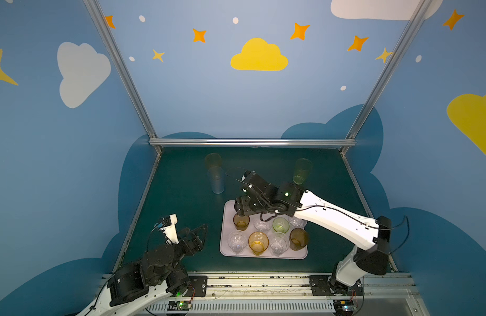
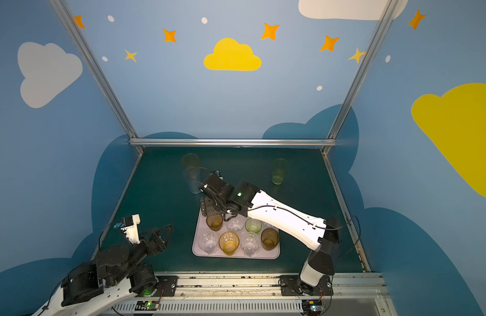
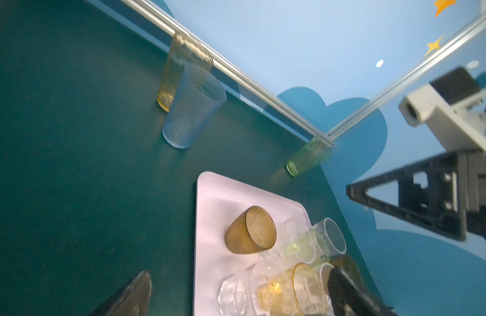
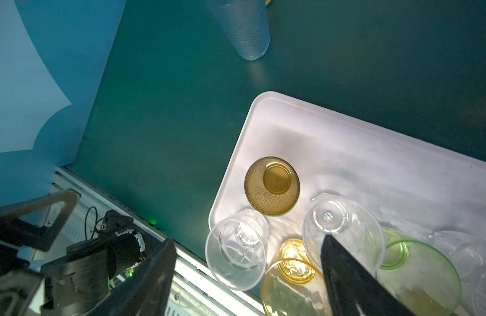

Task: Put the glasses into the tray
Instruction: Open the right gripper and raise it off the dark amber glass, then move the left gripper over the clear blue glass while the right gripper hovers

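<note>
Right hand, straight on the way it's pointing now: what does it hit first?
Likely the brown tumbler in the far left corner of the tray: the open right hand points down almost over it. Depth is unclear; the clear tumbler beside it might be caught instead.

I'm seeing the pale lilac tray [image 1: 263, 256] lying flat on the table [image 1: 181, 219], in the lower middle of both top views. It is carrying eight short glasses, all standing upright in two rows.

The far row is showing a brown glass [image 1: 241, 222], a clear glass [image 1: 261, 224], a green glass [image 1: 280, 225] and a partly hidden clear glass [image 1: 297, 222]. The near row is showing a faceted clear glass [image 1: 237, 242], an amber glass [image 1: 258, 243], another clear glass [image 1: 279, 243] and a dark brown glass [image 1: 298, 239].

Three tall glasses are standing off the tray. A tall orange glass [image 1: 213, 161] and a tall pale blue glass [image 1: 216, 180] just below it are sitting to the tray's upper left. A tall green glass [image 1: 302, 171] is sitting to its upper right.
</note>
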Controlling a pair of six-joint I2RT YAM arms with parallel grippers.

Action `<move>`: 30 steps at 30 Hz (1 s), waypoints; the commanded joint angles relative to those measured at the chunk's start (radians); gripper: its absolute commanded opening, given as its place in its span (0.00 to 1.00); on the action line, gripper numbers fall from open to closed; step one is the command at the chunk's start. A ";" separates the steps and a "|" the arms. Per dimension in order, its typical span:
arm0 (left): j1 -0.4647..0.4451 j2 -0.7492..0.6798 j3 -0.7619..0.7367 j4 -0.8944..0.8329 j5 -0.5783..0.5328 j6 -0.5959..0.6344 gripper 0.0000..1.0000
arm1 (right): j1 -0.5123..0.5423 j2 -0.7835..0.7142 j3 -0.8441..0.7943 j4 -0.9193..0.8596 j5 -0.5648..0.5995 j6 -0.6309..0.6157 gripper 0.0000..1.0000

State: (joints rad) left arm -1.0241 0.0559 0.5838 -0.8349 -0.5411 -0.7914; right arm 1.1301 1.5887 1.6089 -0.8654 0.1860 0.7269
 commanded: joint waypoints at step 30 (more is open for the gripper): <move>0.683 0.989 0.441 0.262 0.350 0.188 1.00 | -0.317 -0.488 -0.546 0.318 -0.290 -0.184 0.83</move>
State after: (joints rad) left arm -0.4152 1.0016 0.9726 -0.5777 -0.3195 -0.6346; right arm 0.8295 1.1168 1.0740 -0.5625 -0.0772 0.5694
